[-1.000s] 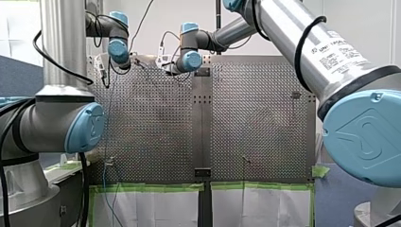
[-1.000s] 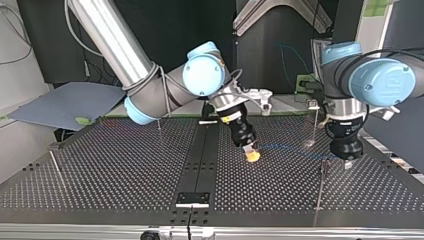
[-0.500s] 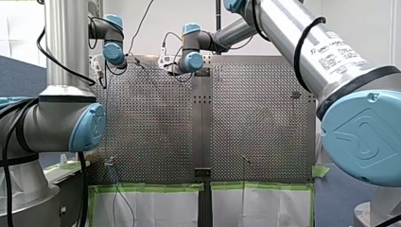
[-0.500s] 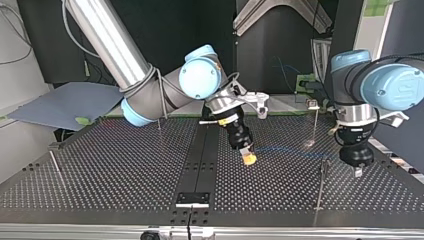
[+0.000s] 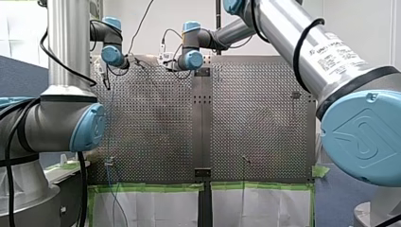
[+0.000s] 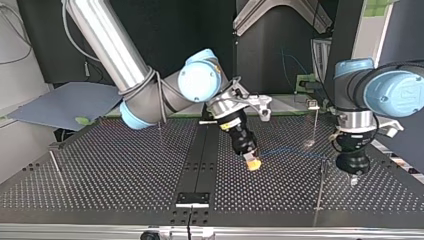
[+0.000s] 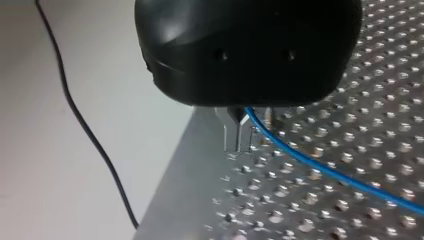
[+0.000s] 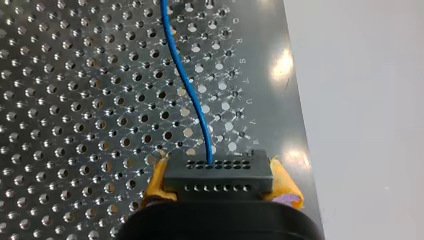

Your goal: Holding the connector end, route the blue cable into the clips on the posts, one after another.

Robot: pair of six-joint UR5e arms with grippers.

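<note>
My right claw is clamped on the black connector, with its yellow pads pressed against the block's two ends. The blue cable leaves the connector's face and runs ahead in a gentle wave over the perforated tabletop, close to a plain margin without holes.

In the top view this claw hangs tilted, low over the tabletop and just beside the dark centre strip. The cable stretches from it toward the edge at that view's right. There my left claw hangs upright, just beside a thin post. The cable passes right by its tip, and this claw is together.

In the front view the cable drops over the tabletop's near edge, by the corner at that view's left.
</note>
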